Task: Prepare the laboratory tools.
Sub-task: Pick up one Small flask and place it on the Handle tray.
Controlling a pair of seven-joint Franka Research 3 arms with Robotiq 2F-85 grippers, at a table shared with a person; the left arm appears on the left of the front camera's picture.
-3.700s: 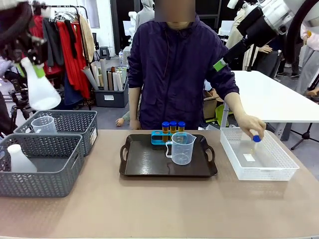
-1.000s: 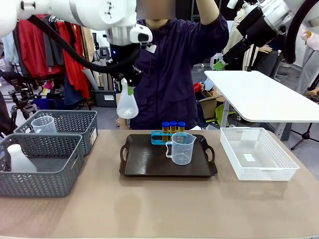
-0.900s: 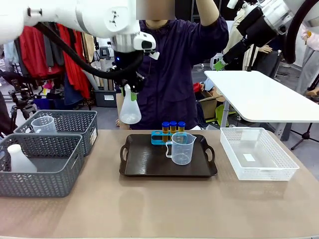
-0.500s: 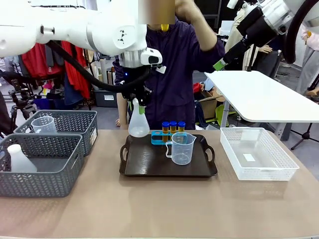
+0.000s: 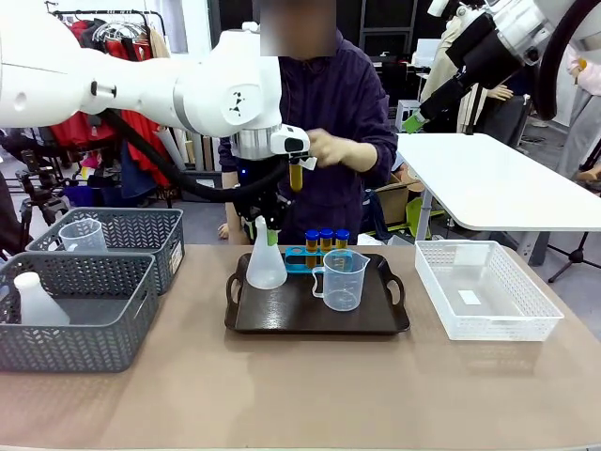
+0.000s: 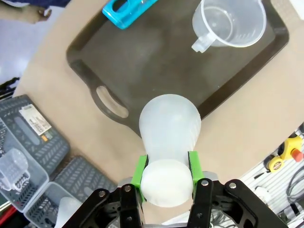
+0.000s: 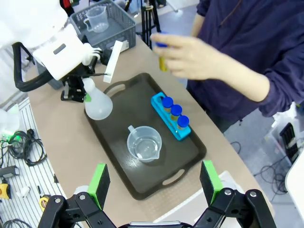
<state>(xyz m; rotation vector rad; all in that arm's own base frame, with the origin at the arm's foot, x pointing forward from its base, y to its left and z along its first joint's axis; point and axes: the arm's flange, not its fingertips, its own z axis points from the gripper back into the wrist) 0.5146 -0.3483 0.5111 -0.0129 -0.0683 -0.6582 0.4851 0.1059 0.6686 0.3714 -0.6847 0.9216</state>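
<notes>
The flask (image 5: 266, 267) is held upright by its neck between the green pads of the left gripper (image 5: 269, 235), whose jaws are closed partway around it; in the left wrist view the flask (image 6: 169, 128) hangs straight below the gripper (image 6: 166, 172), over the left handle end of the tray (image 6: 142, 61). Whether its base touches the tray (image 5: 282, 305) cannot be told. Just beside the gripper, toward the tray's middle, the jug (image 5: 343, 279) stands upright. Behind it, at the tray's far edge, a rack (image 5: 300, 259) holds three tubes (image 5: 326, 239), with one slot free nearest the gripper. A fourth tube (image 5: 296, 174) is held in the person's hand (image 5: 336, 149) above and just beyond the gripper. In the right wrist view the right gripper (image 7: 155, 185) is seen high above the tray (image 7: 187, 161), jaws spread wide and empty. Well to the gripper's left, two baskets (image 5: 141, 272) hold another jug (image 5: 83, 235) and another flask (image 5: 38, 299). A white basket (image 5: 488, 301) lies beyond the tray's other end.
</notes>
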